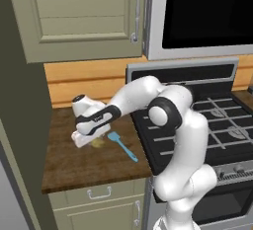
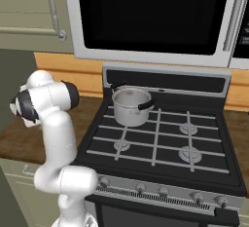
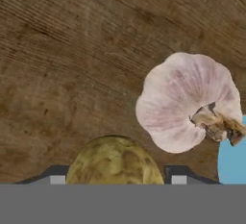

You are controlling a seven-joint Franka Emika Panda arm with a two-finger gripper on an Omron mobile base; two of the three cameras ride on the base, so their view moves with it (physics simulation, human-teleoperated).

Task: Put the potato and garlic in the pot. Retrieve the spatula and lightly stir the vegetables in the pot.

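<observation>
The claw is down low over the wooden worktop, left of the stove. In the hand view the potato sits right between the two dark finger tips, one on each side; the tips stand apart with the potato in the gap, but whether they press on it cannot be told. In the left base view a bit of the potato shows as a yellowish patch under the white hand.

The garlic lies on the worktop near the potato, apart from it, with its stem end turned toward the spatula. A light-blue edge of the spatula head shows at the right border of the hand view, just beside the garlic's stem. In the left base view the spatula lies flat on the worktop just right of the hand, its head nearer the hand and its thin handle pointing away toward the front edge near the stove.

The pot stands on the stove's rear left burner, upright, well apart from the claw and the vegetables. From the right base view its inside looks bare steel. A dark microwave hangs above the stove, and pale cabinets hang above the worktop. Drawers with handles lie under the worktop.
</observation>
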